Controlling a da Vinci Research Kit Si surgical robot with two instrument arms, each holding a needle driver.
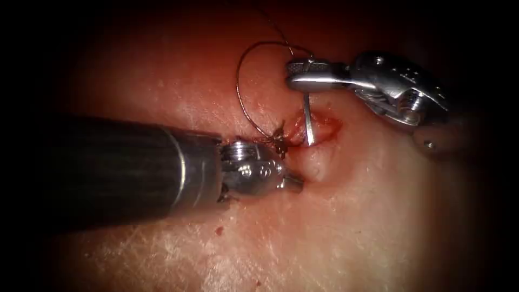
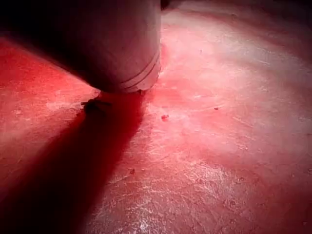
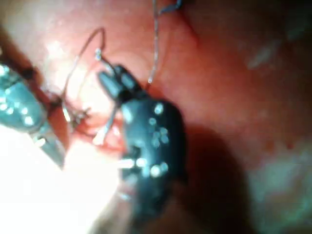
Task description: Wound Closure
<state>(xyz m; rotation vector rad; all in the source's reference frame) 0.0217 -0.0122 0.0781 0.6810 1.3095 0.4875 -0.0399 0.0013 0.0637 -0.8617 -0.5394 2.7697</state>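
Needle (image 1: pixel 308 120) stood upright with its tip in the cut (image 1: pixel 319 127), clenched at its upper end by the right tool (image 1: pixel 303 75). Thread (image 1: pixel 240 86) looped far-left to a knot (image 1: pixel 279 139). The left tool (image 1: pixel 292 184) pressed tissue (image 1: pixel 335 232) beside the cut; its jaws' state was unclear.

A surgical training bench: pork-belly tissue (image 1: pixel 351 227) lit by endoscope, steel needle drivers (image 1: pixel 303 75) working its cut (image 1: pixel 319 127).
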